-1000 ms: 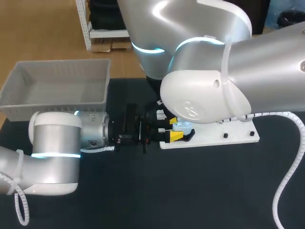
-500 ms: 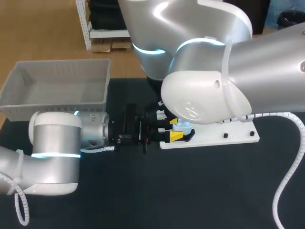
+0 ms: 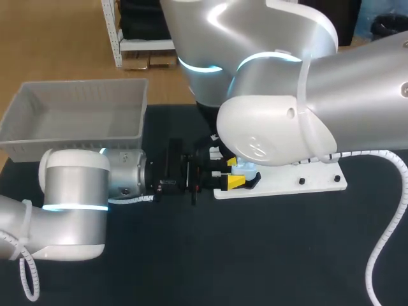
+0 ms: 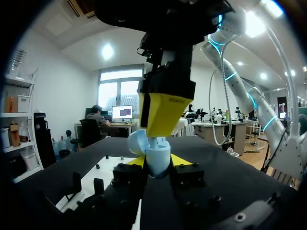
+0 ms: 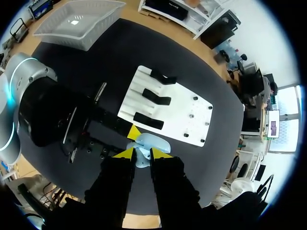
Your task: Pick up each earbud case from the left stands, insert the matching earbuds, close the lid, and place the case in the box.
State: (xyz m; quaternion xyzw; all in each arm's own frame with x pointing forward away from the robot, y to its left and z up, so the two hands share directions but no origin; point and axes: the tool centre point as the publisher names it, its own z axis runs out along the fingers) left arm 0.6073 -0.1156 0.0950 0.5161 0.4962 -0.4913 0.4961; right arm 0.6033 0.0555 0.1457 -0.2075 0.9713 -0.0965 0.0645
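Note:
A light-blue earbud case [image 4: 157, 154] with its lid [image 4: 136, 142] swung open sits between the yellow tips of my left gripper [image 4: 157, 163], which is shut on it. In the head view that gripper [image 3: 234, 172] lies level, just left of the white stand plate [image 3: 299, 182]. My right gripper [image 5: 141, 153] comes straight down onto the case [image 5: 152, 142]. Its tips are shut on a small light-blue piece, an earbud by its look, at the case's mouth. Its yellow finger [image 4: 165, 112] stands right above the case. My right arm's own bulk hides this gripper in the head view.
A grey basket [image 3: 76, 118] stands at the table's back left. The white plate [image 5: 187, 115] carries three black stands [image 5: 156, 98], all bare. The black table top stretches wide in front of both arms.

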